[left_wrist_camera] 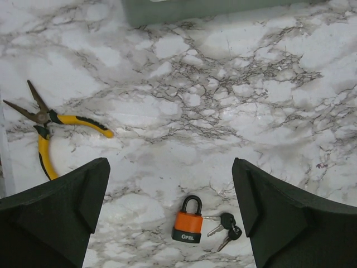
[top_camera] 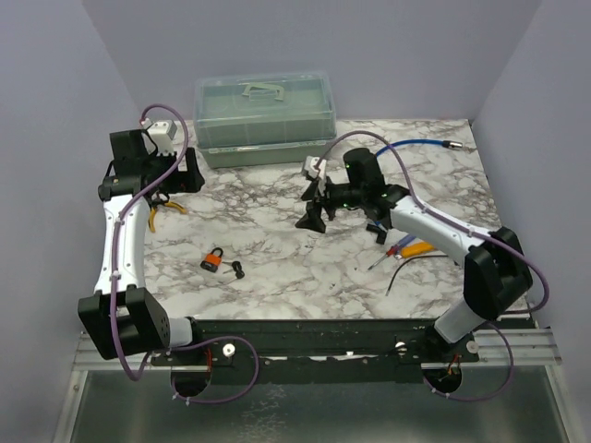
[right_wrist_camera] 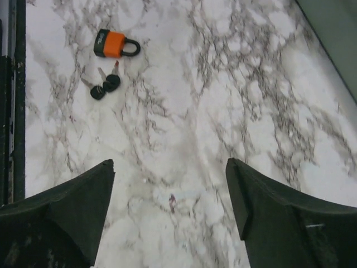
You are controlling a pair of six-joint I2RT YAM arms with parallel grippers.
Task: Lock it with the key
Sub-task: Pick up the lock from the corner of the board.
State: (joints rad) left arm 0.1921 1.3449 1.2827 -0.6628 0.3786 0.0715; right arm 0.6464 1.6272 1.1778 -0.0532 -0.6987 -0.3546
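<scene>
At the far left of the marble-patterned table (top_camera: 277,295), the left gripper (left_wrist_camera: 170,163) hangs with its fingers (left_wrist_camera: 67,212) spread wide and nothing between them. Yellow-handled needle-nose pliers (left_wrist_camera: 56,120) lie open just below it. Nearer the front edge, left of centre, the orange padlock (top_camera: 213,259) lies flat with its shackle down in the body. The bunch of black-headed keys (top_camera: 237,269) lies just beside it on the right, apart from both grippers. A translucent green lidded box (top_camera: 265,115) stands at the back. Right of centre, the right gripper (right_wrist_camera: 170,163) hovers over bare marble, fingers (right_wrist_camera: 279,212) spread, holding nothing. Further right lie screwdrivers (top_camera: 406,247), and a blue cable (top_camera: 416,143) arcs behind them
</scene>
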